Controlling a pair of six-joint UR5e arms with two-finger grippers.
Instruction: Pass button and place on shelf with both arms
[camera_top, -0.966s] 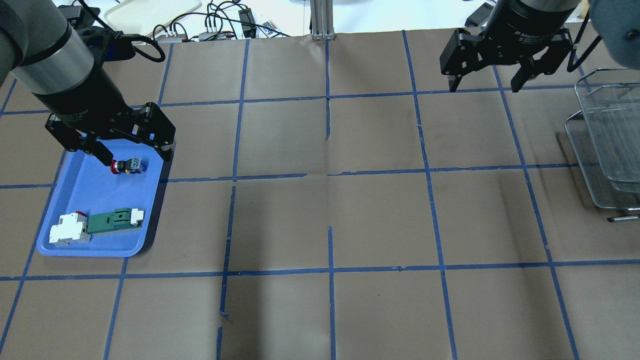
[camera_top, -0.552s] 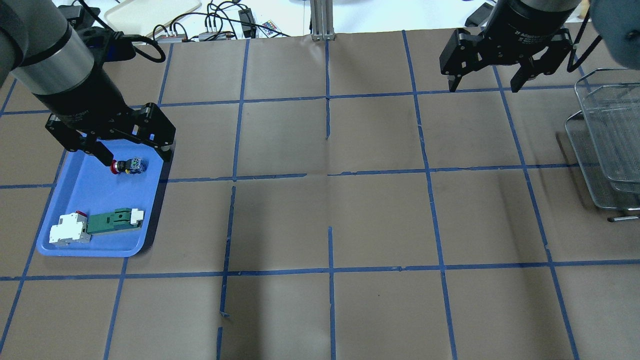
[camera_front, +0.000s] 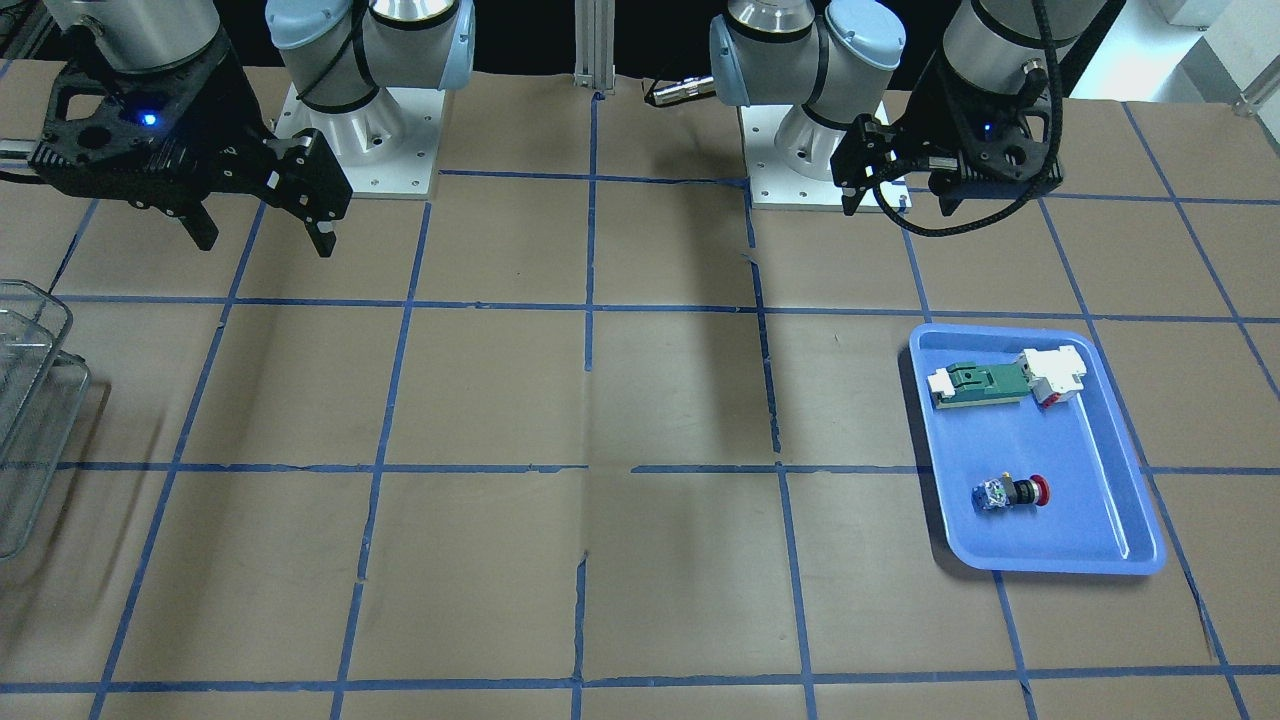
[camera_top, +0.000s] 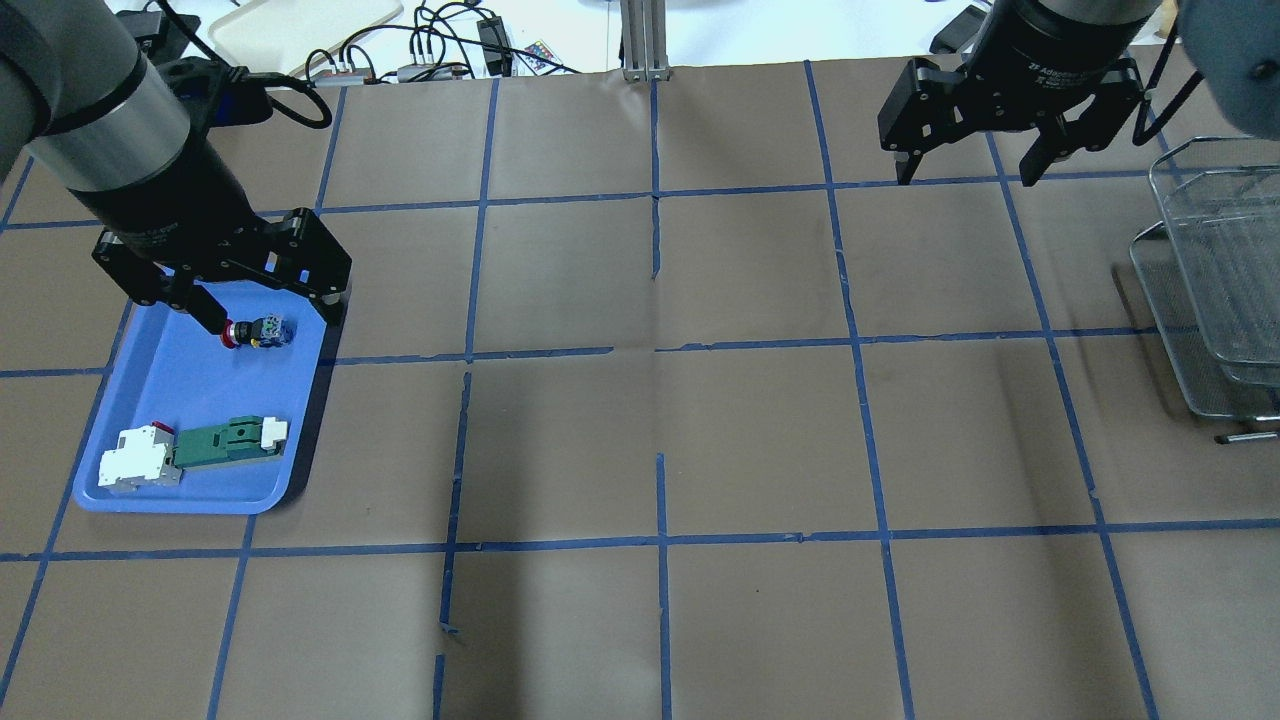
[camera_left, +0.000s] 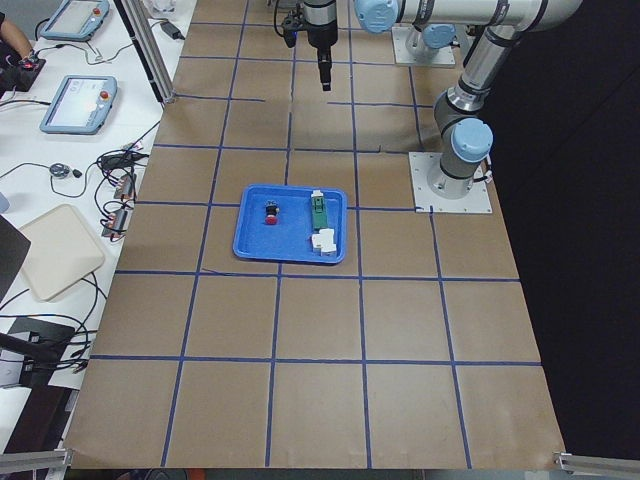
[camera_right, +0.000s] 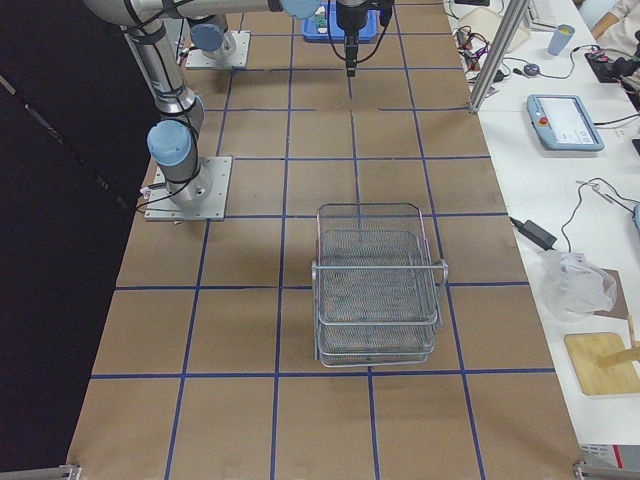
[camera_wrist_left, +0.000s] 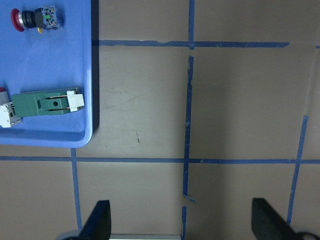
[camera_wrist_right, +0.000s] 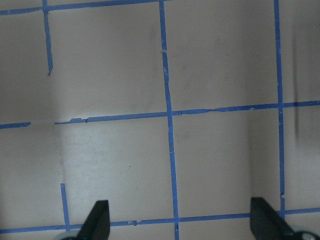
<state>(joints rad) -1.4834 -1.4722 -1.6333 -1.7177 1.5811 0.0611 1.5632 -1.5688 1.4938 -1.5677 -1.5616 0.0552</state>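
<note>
The button (camera_top: 256, 332) lies on its side, red head to the left, at the far end of the blue tray (camera_top: 200, 500). It also shows in the front view (camera_front: 1012, 493) and at the top left of the left wrist view (camera_wrist_left: 36, 17). My left gripper (camera_top: 270, 312) is open and empty, held high to the right of the tray. My right gripper (camera_top: 967, 175) is open and empty, high above the right side of the table. The wire-mesh shelf (camera_top: 1215, 290) stands at the right edge, clear of both grippers. It is seen whole in the right side view (camera_right: 375, 280).
A green-and-white flat part (camera_top: 228, 442) and a white block with a red bit (camera_top: 140, 468) lie in the tray's near end. Brown paper with a blue tape grid covers the table. Cables and a white tray (camera_top: 300, 25) lie beyond its far edge.
</note>
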